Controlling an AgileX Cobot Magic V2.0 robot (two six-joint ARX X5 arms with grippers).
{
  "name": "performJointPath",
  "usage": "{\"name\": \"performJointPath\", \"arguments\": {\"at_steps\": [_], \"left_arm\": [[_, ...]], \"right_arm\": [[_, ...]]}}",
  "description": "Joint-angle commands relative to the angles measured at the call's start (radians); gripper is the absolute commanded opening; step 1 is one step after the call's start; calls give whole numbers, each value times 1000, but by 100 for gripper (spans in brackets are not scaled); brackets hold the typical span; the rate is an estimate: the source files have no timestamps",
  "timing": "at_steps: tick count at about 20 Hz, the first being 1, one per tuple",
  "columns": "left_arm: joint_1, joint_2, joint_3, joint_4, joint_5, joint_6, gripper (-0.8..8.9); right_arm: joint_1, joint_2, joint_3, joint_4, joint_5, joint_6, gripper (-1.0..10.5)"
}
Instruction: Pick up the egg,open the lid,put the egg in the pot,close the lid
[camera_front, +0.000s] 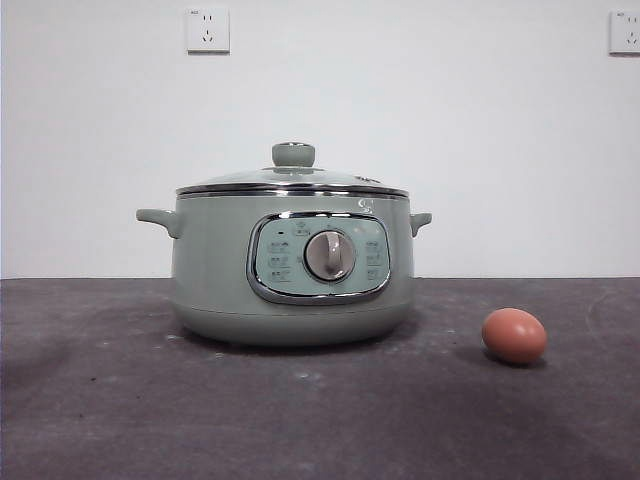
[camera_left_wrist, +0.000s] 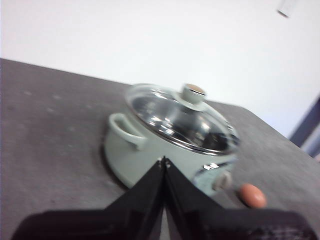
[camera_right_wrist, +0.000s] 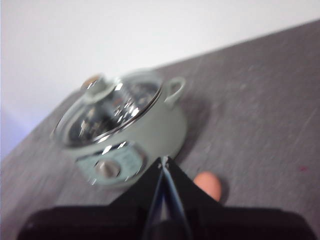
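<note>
The sage-green pot (camera_front: 290, 280) stands in the middle of the dark table, control panel and silver dial facing the front camera. The glass lid (camera_front: 293, 180) with its green knob sits closed on it. The brown-orange egg (camera_front: 514, 335) lies on the table to the right of the pot. My left gripper (camera_left_wrist: 164, 161) is shut and empty, raised on the pot's left side; the pot (camera_left_wrist: 145, 150), lid (camera_left_wrist: 180, 117) and egg (camera_left_wrist: 252, 195) show beyond it. My right gripper (camera_right_wrist: 164, 160) is shut and empty, raised above the egg (camera_right_wrist: 209, 184), with the pot (camera_right_wrist: 135, 135) and lid (camera_right_wrist: 107, 107) beyond.
A white wall with two power sockets (camera_front: 207, 30) stands behind the table. The dark grey tabletop (camera_front: 100, 400) stretches to both sides of the pot. Neither arm shows in the front view.
</note>
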Motion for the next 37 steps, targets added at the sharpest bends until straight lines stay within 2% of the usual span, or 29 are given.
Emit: {"name": "performJointPath", "arguments": {"at_steps": [1,5,10,15,17,23,24,25,26,27,28,33,37], "left_arm": [[2,55,73,-66,61,70,-7],[2,156,196,-210,156,197,-7],[0,271,344,-406,185,349,-7],[0,364,472,-587,205,464,-7],[0,401,529,-673,205,520,-7],[-7,425,571,-699,204,531,11],[-7,427,571,-699,203,523,95],[-7,429,571,-698,203,515,296],[-7,432,571,-695,202,505,487],[-7,433,571,-690,203,491,625],[-7,435,571,-688,203,490,629],[-7,436,571,-688,203,490,629],[-7,436,571,-688,203,490,629]], "right_arm": [[1,86,113,-100,-44,-119,-11],[2,212,289,-286,-61,-262,-11],[2,347,488,-495,-114,-389,-11],[2,442,621,-677,-121,-465,-11],[3,475,656,-757,-154,-489,-11],[3,492,657,-783,-156,-489,7],[3,492,657,-781,-156,-488,23],[3,492,657,-774,-156,-486,138],[3,492,657,-768,-157,-474,296],[3,492,657,-765,-157,-465,518],[3,492,657,-764,-156,-461,615],[3,518,657,-760,-157,-460,592],[5,592,657,-691,-163,-423,593]]}}
